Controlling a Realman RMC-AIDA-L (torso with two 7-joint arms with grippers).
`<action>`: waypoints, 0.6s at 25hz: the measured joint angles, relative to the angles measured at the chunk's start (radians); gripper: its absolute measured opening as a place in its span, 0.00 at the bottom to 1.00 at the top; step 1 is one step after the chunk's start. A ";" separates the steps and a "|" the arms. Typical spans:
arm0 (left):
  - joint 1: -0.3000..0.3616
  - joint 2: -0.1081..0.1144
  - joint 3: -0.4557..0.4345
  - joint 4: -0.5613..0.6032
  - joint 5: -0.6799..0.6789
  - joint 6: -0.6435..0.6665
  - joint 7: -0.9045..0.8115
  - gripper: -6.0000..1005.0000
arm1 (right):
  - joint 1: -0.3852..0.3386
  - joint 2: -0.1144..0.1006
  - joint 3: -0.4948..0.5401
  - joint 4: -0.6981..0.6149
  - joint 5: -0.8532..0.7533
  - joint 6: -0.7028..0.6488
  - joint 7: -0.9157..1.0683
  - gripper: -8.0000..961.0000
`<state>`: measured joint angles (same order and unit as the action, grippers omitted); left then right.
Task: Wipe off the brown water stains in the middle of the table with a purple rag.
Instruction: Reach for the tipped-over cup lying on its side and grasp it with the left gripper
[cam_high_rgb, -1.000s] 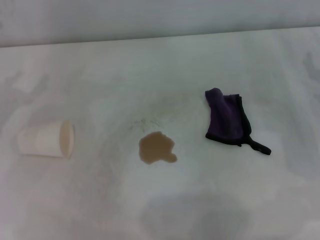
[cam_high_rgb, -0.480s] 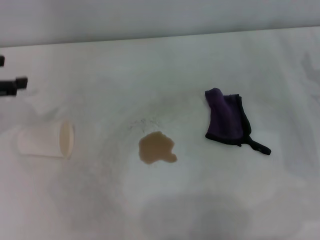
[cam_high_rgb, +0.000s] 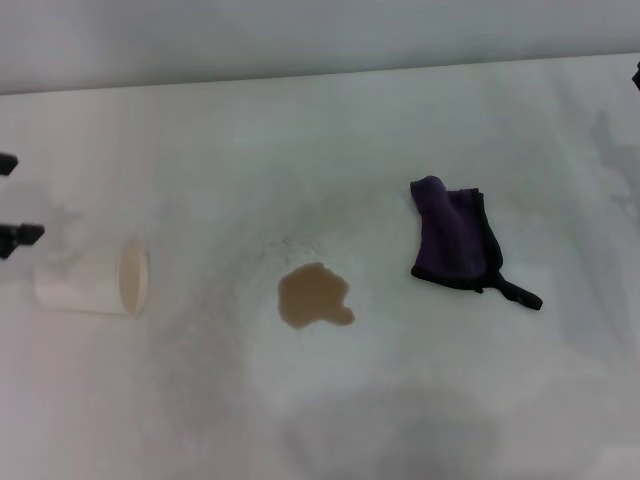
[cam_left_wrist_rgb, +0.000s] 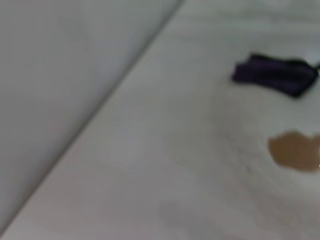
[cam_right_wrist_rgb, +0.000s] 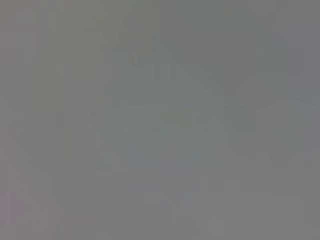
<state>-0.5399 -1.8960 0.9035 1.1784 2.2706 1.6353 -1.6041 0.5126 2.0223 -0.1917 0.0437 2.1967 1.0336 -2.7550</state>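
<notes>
The brown water stain (cam_high_rgb: 313, 296) is a tan blotch in the middle of the white table (cam_high_rgb: 330, 150). The purple rag (cam_high_rgb: 452, 240) lies crumpled to its right, its black loop tail pointing toward the front right. Both also show in the left wrist view, the stain (cam_left_wrist_rgb: 295, 151) and the rag (cam_left_wrist_rgb: 275, 75). My left gripper (cam_high_rgb: 12, 198) is open at the far left edge, just above the paper cup, with only its two dark fingertips (cam_high_rgb: 22, 235) showing. A dark sliver of my right gripper (cam_high_rgb: 636, 75) shows at the far right edge, well away from the rag.
A white paper cup (cam_high_rgb: 90, 280) lies on its side at the left, its mouth toward the stain. Faint dark speckles (cam_high_rgb: 290, 243) lie just behind the stain. The table's far edge (cam_high_rgb: 320, 75) meets a grey wall. The right wrist view is plain grey.
My left gripper's fingertips came into view at the left edge and moved nearer, toward the cup. A tip of my right gripper appeared at the right edge. Stain, rag and cup have not moved.
</notes>
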 joint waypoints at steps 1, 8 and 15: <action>0.002 -0.004 0.013 0.014 0.020 0.008 -0.002 0.87 | 0.000 0.000 0.000 0.003 0.000 0.000 0.000 0.89; 0.010 -0.036 0.089 0.037 0.074 0.016 0.016 0.87 | -0.007 0.001 0.006 0.028 0.000 0.000 0.000 0.89; -0.006 -0.072 0.128 0.007 0.147 0.005 0.066 0.87 | -0.006 0.002 0.014 0.055 0.000 0.000 0.000 0.89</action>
<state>-0.5459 -1.9682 1.0318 1.1853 2.4171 1.6405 -1.5381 0.5067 2.0242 -0.1777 0.0984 2.1965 1.0334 -2.7550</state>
